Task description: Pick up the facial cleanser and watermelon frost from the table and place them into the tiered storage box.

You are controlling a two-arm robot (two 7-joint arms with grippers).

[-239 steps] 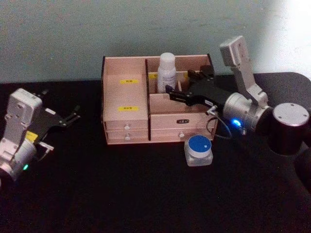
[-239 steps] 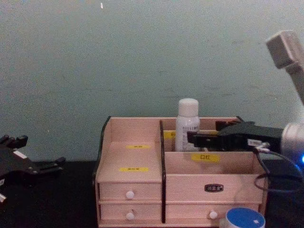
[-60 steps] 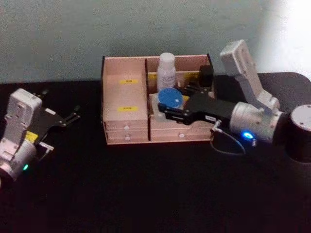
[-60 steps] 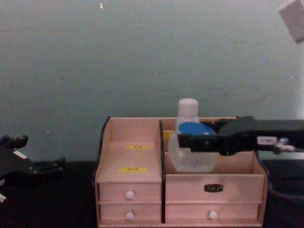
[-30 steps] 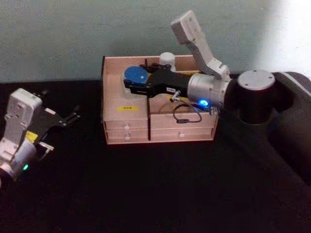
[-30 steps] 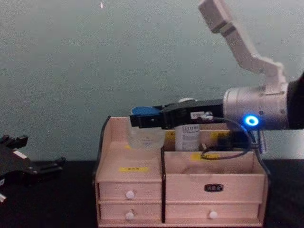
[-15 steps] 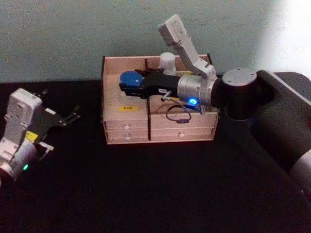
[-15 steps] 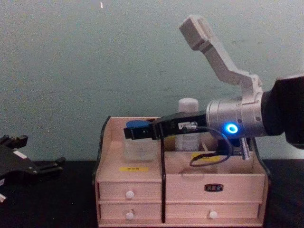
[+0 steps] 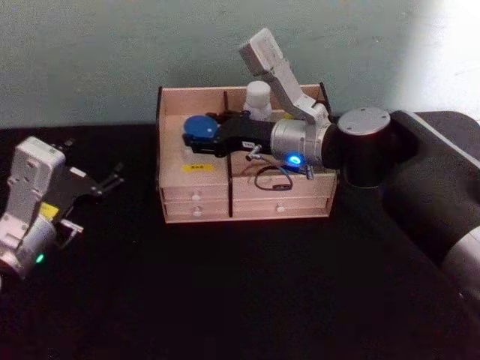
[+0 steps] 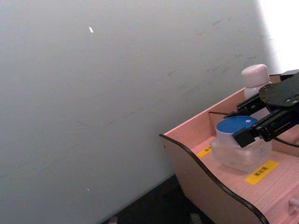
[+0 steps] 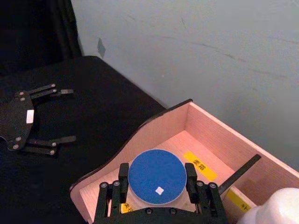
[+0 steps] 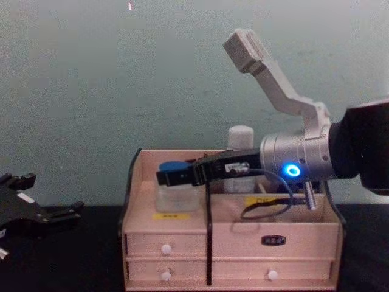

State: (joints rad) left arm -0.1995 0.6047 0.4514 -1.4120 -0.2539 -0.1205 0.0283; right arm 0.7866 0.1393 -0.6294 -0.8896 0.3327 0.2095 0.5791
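Observation:
The watermelon frost, a clear jar with a blue lid, is in the left compartment of the tiered storage box. It is at the upper step, behind a yellow label, and I cannot tell whether its base touches the wood. My right gripper is shut on it, with one finger on each side, reaching in from the right. The facial cleanser, a white bottle, stands upright in the box's back right compartment behind the right arm. My left gripper is open over the black table, far left of the box.
The box stands against a pale green wall, with small white-knobbed drawers at its front. Black tabletop stretches in front of it and to its left. The right arm's wrist and cable hang over the box's right compartments.
The right gripper carried the jar from the table up over the box, then left to the left compartment. In the last half second it sank a little. The left arm stayed still.

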